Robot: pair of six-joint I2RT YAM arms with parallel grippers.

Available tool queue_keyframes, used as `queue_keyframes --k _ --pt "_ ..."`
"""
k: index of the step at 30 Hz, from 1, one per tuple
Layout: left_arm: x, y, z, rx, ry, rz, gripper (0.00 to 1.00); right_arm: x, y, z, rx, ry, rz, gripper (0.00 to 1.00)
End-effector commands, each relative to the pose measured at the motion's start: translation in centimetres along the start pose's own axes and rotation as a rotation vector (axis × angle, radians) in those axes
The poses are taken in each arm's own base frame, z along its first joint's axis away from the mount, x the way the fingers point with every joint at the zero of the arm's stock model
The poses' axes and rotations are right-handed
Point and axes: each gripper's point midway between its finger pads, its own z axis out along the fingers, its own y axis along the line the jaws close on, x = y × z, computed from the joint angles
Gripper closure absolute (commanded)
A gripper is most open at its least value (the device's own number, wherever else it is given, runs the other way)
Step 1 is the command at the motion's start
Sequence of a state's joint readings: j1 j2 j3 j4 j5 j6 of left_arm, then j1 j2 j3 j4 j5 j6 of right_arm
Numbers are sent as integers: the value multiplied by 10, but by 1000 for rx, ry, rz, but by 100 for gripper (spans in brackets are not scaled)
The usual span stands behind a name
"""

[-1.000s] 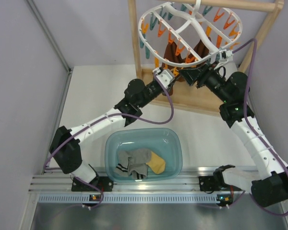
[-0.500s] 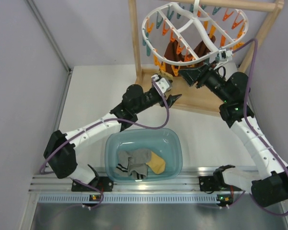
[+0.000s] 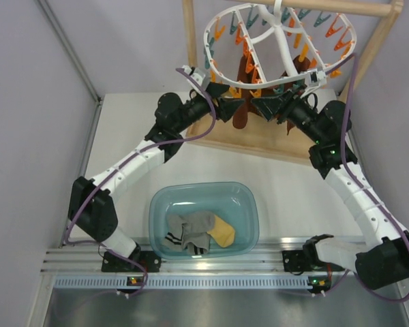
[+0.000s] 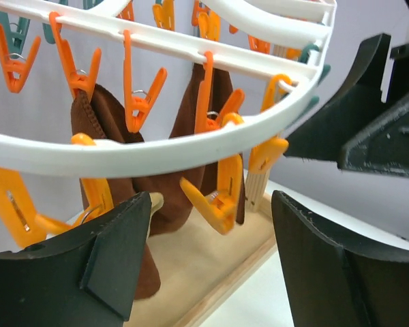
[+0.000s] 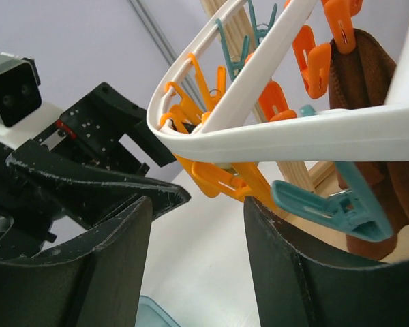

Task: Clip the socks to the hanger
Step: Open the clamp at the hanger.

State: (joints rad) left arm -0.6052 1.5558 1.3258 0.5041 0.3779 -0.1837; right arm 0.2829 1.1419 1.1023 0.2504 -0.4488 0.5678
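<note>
Cataloguing the socks (image 3: 199, 231): I logged them heaped in the teal basin (image 3: 218, 199), soft, light and limp. Best pinched at a cuff, I judged. The hanger (image 4: 157, 146) hung well apart on the wooden rack (image 3: 188, 41), brown socks (image 3: 240, 116) clipped. Left gripper (image 3: 226, 101) and right gripper (image 3: 267, 106) hovered under its ring, both spread, pinching nothing.
</note>
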Motion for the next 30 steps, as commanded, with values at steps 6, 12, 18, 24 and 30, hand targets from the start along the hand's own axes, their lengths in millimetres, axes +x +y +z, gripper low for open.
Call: queue_keyframes --k 6,12,18,24,30 --pt "-30 6 25 83 -115 0 28 -38 15 5 -47 -89 -71 44" --pt "-32 13 29 105 -128 30 57 -38 17 4 -58 -83 -73 44" --pt "-38 1 18 143 -129 72 91 -41 19 4 -64 -91 -67 45" --pt "-30 -4 3 128 -92 120 100 -37 12 1 -24 -89 -90 45" --pt "-22 -13 -4 83 -70 277 100 -32 28 -1 -73 -69 -97 44"
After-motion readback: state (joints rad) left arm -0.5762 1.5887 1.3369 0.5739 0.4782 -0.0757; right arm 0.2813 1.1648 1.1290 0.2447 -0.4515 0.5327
